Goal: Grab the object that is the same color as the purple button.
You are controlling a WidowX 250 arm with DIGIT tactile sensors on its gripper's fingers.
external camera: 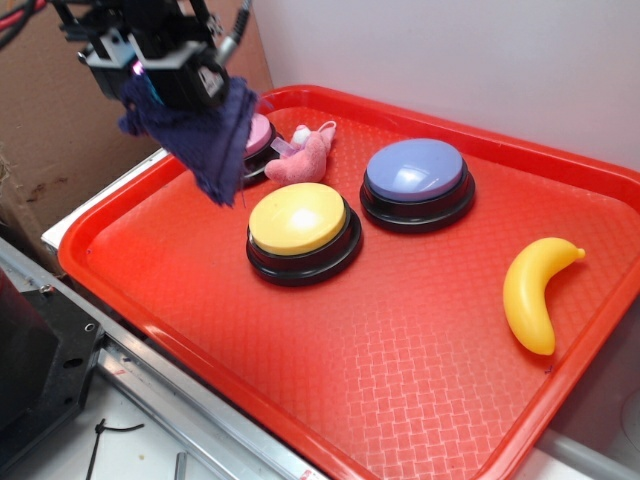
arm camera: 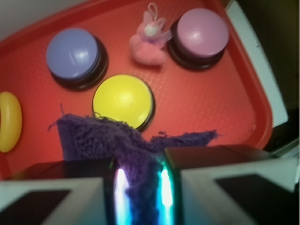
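Red plastic, waffle-textured, makes up the tray that fills most of the exterior view and carries everything else. On it stand three large round push buttons with black bases: the purple button toward the back, the yellow-topped button just in front and to its left, and the pink-topped button, which the exterior view mostly hides behind hanging cloth. A yellow plastic banana lies well apart from the buttons near the tray's right rim. A pink plush toy rests between the pink-topped and purple buttons, touching or nearly touching the pink one; the wrist view is too soft to say which. The gripper hangs above the tray's left side, its jaws pinched closed on the dark navy-purple rag. The rag is lifted clear of the tray and dangles straight down from between the fingers, its frayed lower corner hanging in front of the pink-topped button. In the wrist view the cloth bunches up between the two pads and spreads out to either side below them.
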